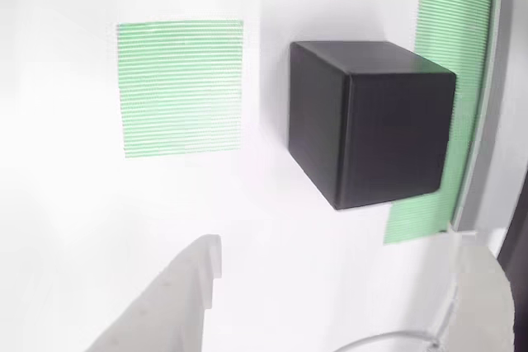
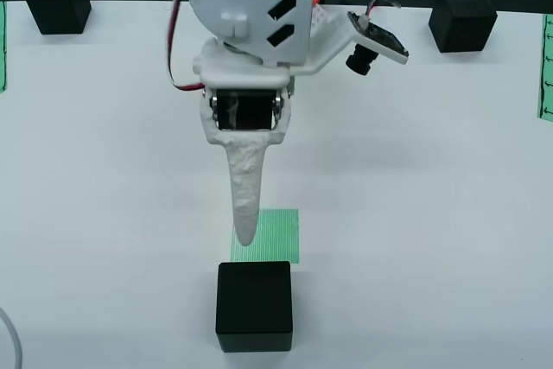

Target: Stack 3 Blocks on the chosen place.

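One black block (image 2: pixel 253 306) sits on the white surface, just in front of a green-and-white striped patch (image 2: pixel 270 235). My gripper (image 2: pixel 245 231) points down with its white fingertip over that patch's left edge, a little behind the block. In the wrist view the same block (image 1: pixel 371 125) stands right of the square patch (image 1: pixel 180 88). The gripper (image 1: pixel 330 311) is open and nothing lies between its white finger (image 1: pixel 169 302) and the other side. Two more blocks rest at the far edge, one on the left (image 2: pixel 58 2) and one on the right (image 2: pixel 462 17).
Further striped patches lie at the left edge (image 2: pixel 2 45) and the right edge (image 2: pixel 546 66). In the wrist view a long green strip (image 1: pixel 450 55) runs behind the block along a curved grey rim (image 1: pixel 487 121). A wrist camera (image 2: pixel 373 45) sticks out from the arm.
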